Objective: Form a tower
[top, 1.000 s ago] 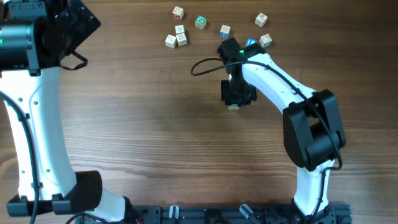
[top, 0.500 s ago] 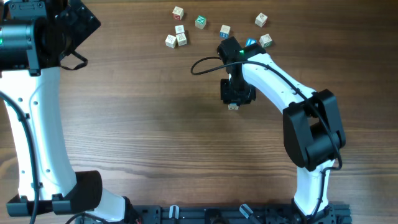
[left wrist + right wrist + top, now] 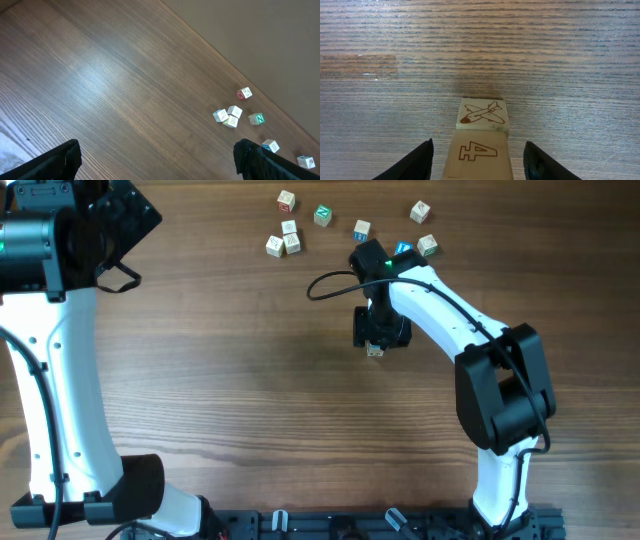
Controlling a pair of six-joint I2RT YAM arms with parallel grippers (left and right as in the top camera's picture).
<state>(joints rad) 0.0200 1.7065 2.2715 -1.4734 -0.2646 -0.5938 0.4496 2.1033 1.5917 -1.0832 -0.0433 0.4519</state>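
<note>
1. Table (image 3: 220,400): a brown wood-grain surface that fills most of the background of all three views.

2. Left arm (image 3: 60,370): white links with black joints run along the left side of the overhead view, from the base at the near edge to the far left corner.

3. Right arm (image 3: 440,305): it reaches from its base at the near right edge, over a black elbow, toward the far middle of the table. A black cable (image 3: 325,283) loops out beside the wrist.

4. Left gripper (image 3: 157,145): released. In its wrist view the two black fingers sit in the lower corners with only bare table between them. It is well apart from every cube.

5. Right gripper (image 3: 478,145): it points down at the table, directly over the tower. It is released. In its wrist view the fingers (image 3: 417,162) flank the tower on both sides, and a strip of table shows between each finger and the tower. Neither finger touches the tower.

6. Tower (image 3: 375,351): it stands on the table on the near side of the loose cubes. The overhead view shows only a small pale edge of it under the gripper. The right wrist view shows two pale faces printed in brown, a numeral 4 nearer the camera and an airplane beyond it. The number of cubes cannot be told.

7. Loose cubes (image 3: 290,242): these are scattered along the far edge, apart from the tower. A red-printed cube (image 3: 287,199) and a green-faced cube (image 3: 322,216) lie near the left cluster. Others lie beside the right arm's wrist.
</note>
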